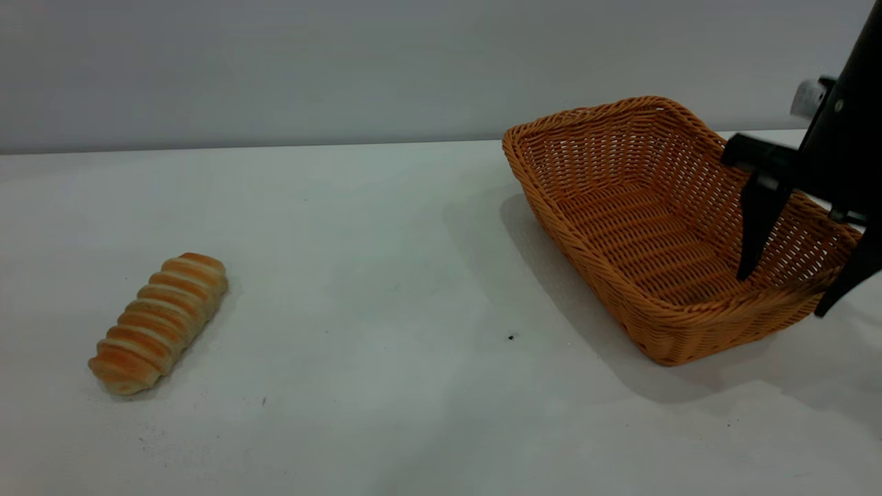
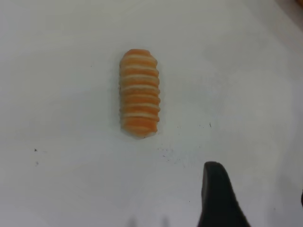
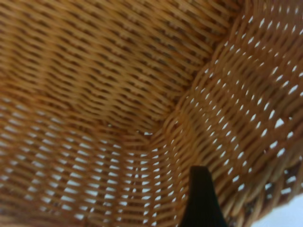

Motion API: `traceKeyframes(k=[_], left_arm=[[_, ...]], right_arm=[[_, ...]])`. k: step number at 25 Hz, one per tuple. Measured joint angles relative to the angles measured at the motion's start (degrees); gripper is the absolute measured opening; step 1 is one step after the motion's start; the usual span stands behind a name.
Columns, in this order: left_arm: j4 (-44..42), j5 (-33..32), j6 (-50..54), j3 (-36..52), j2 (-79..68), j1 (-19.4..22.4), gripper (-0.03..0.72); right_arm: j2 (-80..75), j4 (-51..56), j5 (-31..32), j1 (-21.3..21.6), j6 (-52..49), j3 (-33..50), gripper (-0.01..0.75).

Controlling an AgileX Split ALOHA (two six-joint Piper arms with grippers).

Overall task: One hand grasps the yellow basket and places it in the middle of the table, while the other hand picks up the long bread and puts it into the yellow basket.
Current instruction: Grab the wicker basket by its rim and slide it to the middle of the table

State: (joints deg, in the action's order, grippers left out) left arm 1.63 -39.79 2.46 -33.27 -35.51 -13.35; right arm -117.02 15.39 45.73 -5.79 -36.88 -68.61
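A: Surface [image 1: 386,241], white. Yellow basket [image 1: 661,227] at far right, sitting flat, long axis running near-to-far.

B: Right tool [image 1: 799,275] spread open astride basket's right wall, one finger inside, one outside.

A: Long bread [image 1: 158,322] flat at near left, well apart, axis diagonal.

B: Left tool [image 2: 255,198] hovering above bread; open and empty.
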Motion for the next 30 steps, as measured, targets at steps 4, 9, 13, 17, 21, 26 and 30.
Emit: traceKeyframes(k=[4, 9, 13, 17, 21, 26, 30], left_arm=[[0.0, 0.0, 0.0, 0.0, 0.0, 0.0, 0.466], [0.0, 0.0, 0.0, 0.0, 0.0, 0.0, 0.466], [0.0, 0.0, 0.0, 0.0, 0.0, 0.0, 0.466], [0.0, 0.0, 0.0, 0.0, 0.0, 0.0, 0.466], [0.0, 0.0, 0.0, 0.0, 0.0, 0.0, 0.466], [0.0, 0.0, 0.0, 0.0, 0.18, 0.0, 0.466], [-0.02, 0.06, 0.0, 0.0, 0.17, 0.0, 0.466]], right_arm=[[-2.22, 0.39, -0.59, 0.0, 1.22, 0.0, 0.588], [-2.87, 0.69, -1.5, 0.0, 1.89, 0.0, 0.434], [-2.87, 0.71, -4.21, 0.06, 1.4, -0.17, 0.184], [-2.87, -1.09, -3.59, -0.18, 2.59, -0.18, 0.108], [-2.87, -1.42, -3.6, -0.23, 3.34, -0.18, 0.108], [-2.88, 1.31, -2.45, -0.11, 11.41, -2.03, 0.108], [-2.88, 6.59, 1.84, -0.04, 20.91, -6.2, 0.108]])
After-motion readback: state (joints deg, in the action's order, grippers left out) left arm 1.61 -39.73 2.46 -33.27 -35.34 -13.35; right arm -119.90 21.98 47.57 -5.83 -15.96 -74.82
